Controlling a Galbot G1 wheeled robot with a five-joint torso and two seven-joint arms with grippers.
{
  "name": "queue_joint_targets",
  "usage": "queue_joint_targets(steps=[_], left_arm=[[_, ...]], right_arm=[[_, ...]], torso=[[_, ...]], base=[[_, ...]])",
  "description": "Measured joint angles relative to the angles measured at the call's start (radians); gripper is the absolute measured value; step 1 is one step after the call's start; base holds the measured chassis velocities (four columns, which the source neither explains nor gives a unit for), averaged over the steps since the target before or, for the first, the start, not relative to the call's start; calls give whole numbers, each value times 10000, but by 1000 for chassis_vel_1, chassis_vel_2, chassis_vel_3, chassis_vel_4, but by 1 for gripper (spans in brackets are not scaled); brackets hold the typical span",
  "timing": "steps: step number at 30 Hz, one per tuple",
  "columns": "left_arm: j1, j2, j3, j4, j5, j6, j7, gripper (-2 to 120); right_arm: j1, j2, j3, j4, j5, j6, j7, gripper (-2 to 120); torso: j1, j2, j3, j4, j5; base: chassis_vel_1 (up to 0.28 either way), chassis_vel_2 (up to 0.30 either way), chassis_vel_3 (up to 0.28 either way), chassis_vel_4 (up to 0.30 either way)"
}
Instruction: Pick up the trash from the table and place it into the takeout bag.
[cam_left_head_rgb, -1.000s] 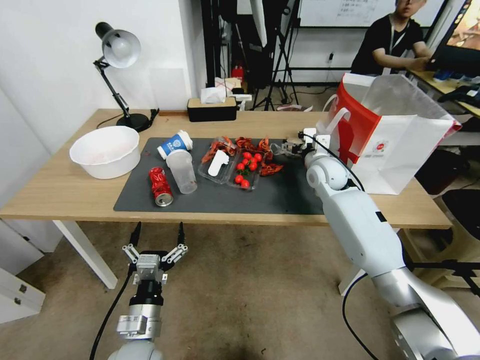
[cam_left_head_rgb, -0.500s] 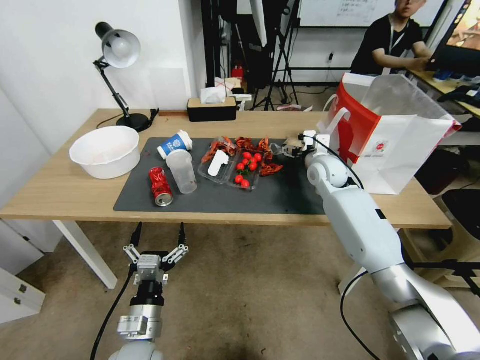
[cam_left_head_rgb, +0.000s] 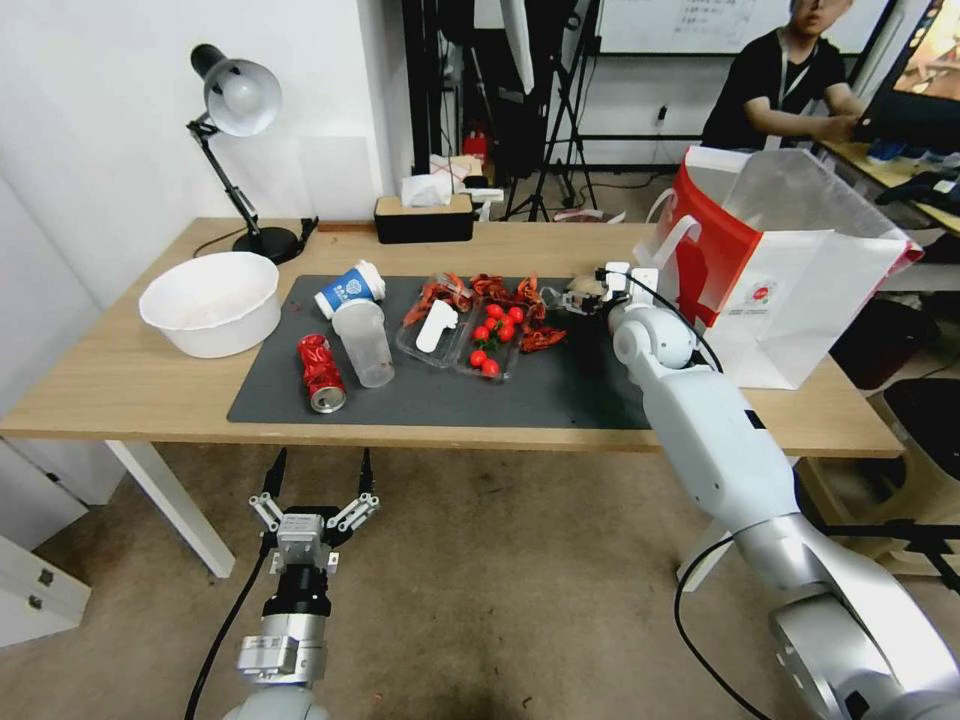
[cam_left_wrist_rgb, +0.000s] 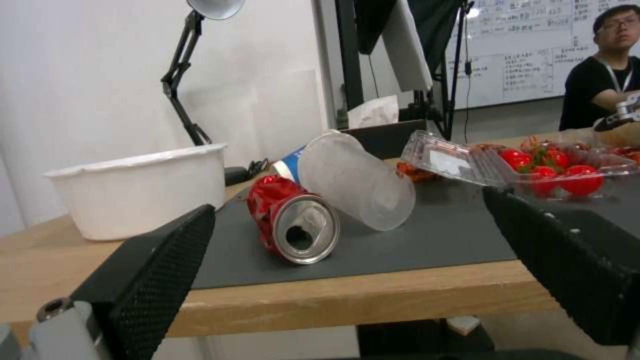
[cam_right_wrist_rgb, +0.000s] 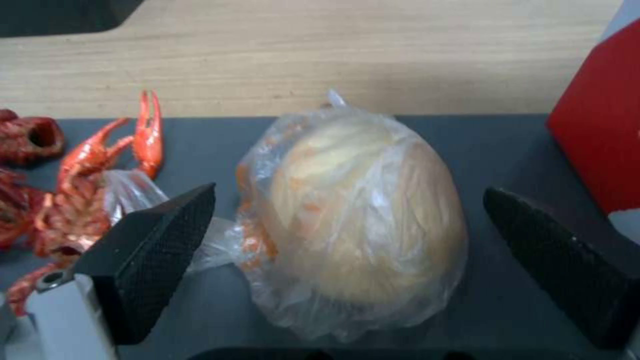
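Beige bread bun (cam_right_wrist_rgb: 360, 210), wrapped in clear film, lying on the grey mat (cam_left_head_rgb: 560, 395) at the far right part of the surface (cam_left_head_rgb: 120, 380). Roughly round, about as long pointing away from the wrist as it is wide across the gap. Straddled on both sides by the fingers of the right hand (cam_left_head_rgb: 587, 297), spread apart and not touching the film. Red shells (cam_right_wrist_rgb: 73, 200) just beside one finger, the takeout bag (cam_left_head_rgb: 800, 290) close by the other. Probably only closing needed, then a short carry toward the bag. Left hand (cam_left_head_rgb: 320, 458) parked below the surface edge, fingers apart, facing the red can (cam_left_head_rgb: 320, 372), much farther from the bun.
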Motion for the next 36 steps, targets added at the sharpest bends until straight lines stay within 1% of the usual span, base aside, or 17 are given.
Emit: queue_joint_targets(steps=[9,14,15,17,18,22,23,24,25,29,30,31,32,33,34,35,36], left_arm=[[-10,2,-1,8,-1,1,-4,100],[-11,3,-2,14,-1,1,-8,100],[-9,4,-3,15,-1,1,-9,100],[-9,3,-3,15,-1,1,-9,100],[-9,5,-3,15,-1,1,-10,100],[-8,9,-4,15,-1,1,-11,100],[-10,16,-5,15,-2,1,-14,100],[-14,19,-5,15,-4,1,-16,100],[-14,19,-5,15,-4,1,-16,100],[-19,42,4,16,-10,1,-20,100],[-19,42,4,16,-10,1,-20,100],[-28,43,9,16,-12,2,-20,100],[-28,43,9,16,-12,2,-20,100],[-40,43,10,16,-14,5,-20,100],[-44,47,19,15,-16,10,-21,100],[-44,47,19,15,-16,10,-21,100],[-44,48,23,15,-16,10,-21,100]], right_arm=[[82,10,4,-229,150,-28,-60,100],[106,6,20,-335,239,-52,-142,97],[106,5,30,-355,258,-63,-153,93],[107,5,32,-360,268,-67,-154,92],[106,5,35,-367,282,-74,-156,88],[107,6,44,-391,310,-84,-159,84],[107,9,57,-441,347,-92,-170,77],[108,9,64,-470,372,-92,-192,72],[108,9,64,-470,372,-92,-192,72],[92,12,119,-495,403,-51,-234,52],[92,12,119,-495,403,-51,-234,52],[71,8,129,-495,403,-44,-234,47],[71,8,129,-495,403,-44,-234,47],[55,0,137,-488,403,-37,-234,39],[18,-35,152,-417,399,-22,-238,26],[18,-35,152,-417,399,-22,-238,26],[4,-58,156,-372,395,-6,-238,22]], torso=[[0,0,0,0,0],[0,1,0,0,0],[0,0,0,0,0],[0,0,0,0,0],[0,0,0,0,0],[1,0,0,0,-1],[0,0,0,0,0],[0,0,0,0,0],[0,0,0,0,0],[1,1,0,0,0],[1,1,0,0,0],[0,0,1,0,0],[0,0,1,0,0],[0,0,0,-1,0],[0,0,0,0,0],[0,0,0,0,0],[0,0,0,0,0]], base=[[0,0,0,0],[0,0,0,0],[0,0,0,0],[0,0,0,0],[0,0,0,0],[0,0,0,0],[0,0,0,0],[0,0,0,0],[0,0,0,0],[0,0,0,0],[0,0,0,0],[0,0,0,0],[0,0,0,0],[0,0,0,0],[0,0,0,0],[0,0,0,0],[0,0,0,0]])
